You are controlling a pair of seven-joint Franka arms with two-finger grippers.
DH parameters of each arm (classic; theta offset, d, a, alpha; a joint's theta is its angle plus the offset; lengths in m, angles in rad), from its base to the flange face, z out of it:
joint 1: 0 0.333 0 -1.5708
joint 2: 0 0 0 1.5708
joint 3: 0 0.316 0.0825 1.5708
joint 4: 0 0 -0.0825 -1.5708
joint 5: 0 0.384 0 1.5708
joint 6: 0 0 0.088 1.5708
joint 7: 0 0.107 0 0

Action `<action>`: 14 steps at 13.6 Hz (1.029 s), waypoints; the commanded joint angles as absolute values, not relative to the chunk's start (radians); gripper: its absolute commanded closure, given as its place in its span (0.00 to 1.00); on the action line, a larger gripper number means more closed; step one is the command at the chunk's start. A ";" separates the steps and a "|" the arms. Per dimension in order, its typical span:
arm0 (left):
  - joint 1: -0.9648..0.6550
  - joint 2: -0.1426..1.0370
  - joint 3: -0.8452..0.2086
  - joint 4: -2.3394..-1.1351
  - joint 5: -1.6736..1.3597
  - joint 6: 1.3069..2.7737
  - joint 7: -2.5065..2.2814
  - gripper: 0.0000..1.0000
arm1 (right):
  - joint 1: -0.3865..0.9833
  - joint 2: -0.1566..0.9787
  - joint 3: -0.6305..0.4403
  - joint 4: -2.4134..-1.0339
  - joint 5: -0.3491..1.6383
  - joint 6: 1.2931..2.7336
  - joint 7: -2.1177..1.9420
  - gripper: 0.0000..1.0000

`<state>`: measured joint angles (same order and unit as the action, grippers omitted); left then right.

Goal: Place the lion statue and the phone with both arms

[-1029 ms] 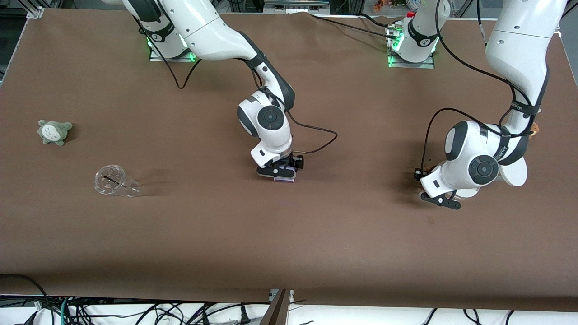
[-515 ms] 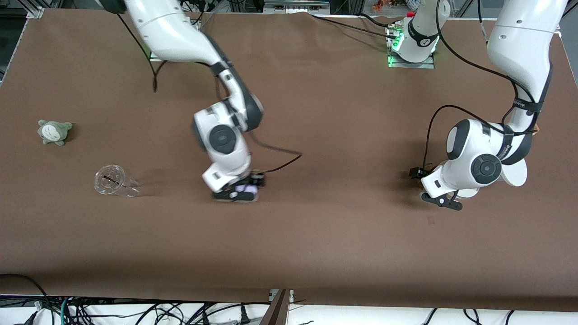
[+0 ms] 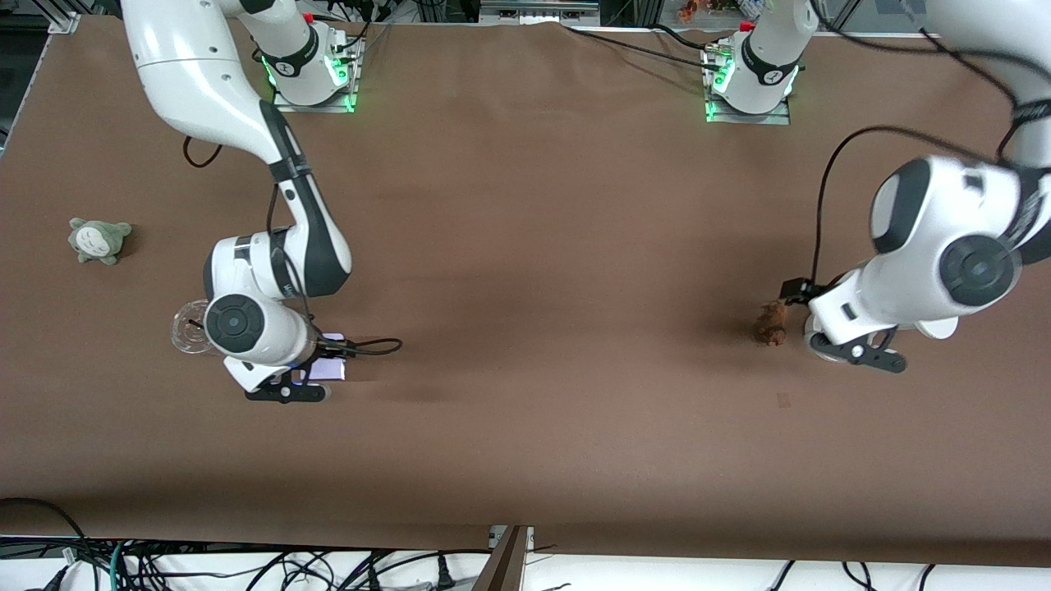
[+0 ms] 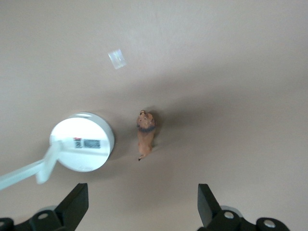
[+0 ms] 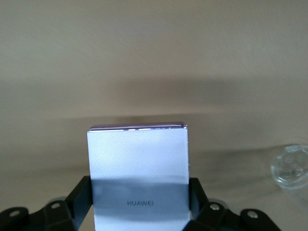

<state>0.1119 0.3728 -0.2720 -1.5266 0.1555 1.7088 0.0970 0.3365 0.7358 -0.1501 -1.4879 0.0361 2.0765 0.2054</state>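
The brown table [image 3: 525,246] carries both arms, each bent down from its base, the right wrist hanging low above the cloth and the left one higher. The right arm [image 3: 246,123] folds sharply at the elbow and drops toward its own end of the table, where the right gripper [image 3: 308,382] hangs just above the surface beside a clear plastic cup [image 3: 190,328] standing upright; its fingers [image 5: 82,195] are pinched on the two long edges of the phone [image 5: 139,175]. The phone is a flat pale lavender slab with a darker purple rim along its top edge, and the word "HUAWEI" reads in small grey letters on the shaded part of its face between the fingers. The left arm [image 3: 944,246] curls down near its end of the table, and the left gripper [image 4: 139,211] hovers with its fingers [image 4: 77,204] spread wide and nothing between them, above the lion statue [image 4: 145,134]. The statue lies on the table, clear of the fingers: a small, narrow brown-orange figure with a darker band at the mane and a thin tail tip. Just beside it, apart from it, stands a white round-based stand [image 4: 83,143] with a small barcode label whose print is too small to read. A grey-green plush toy [image 3: 98,240] sits at the right arm's end of the table, farther from the front camera than the cup. A small pale square patch [image 4: 117,59] lies flat on the cloth some way from the statue.
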 commanded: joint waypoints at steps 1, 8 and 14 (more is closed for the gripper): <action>0.109 0.270 -0.298 -1.493 0.164 1.651 0.087 0.00 | 0.315 0.692 -0.141 -1.572 0.037 2.092 0.158 0.51; 0.106 0.066 -0.237 -1.500 0.049 1.526 0.103 0.00 | 0.261 0.680 -0.144 -1.693 0.040 2.235 0.114 0.51; -0.048 -0.034 -0.063 -1.646 0.032 1.642 0.086 0.00 | 0.253 0.670 -0.146 -1.697 0.038 2.246 0.104 0.00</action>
<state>-0.0272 -0.0143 -0.0807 -1.6154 0.0469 1.6235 0.0922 0.2645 0.7155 -0.1529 -1.6620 0.0364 2.2405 0.1304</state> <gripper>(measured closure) 0.000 0.110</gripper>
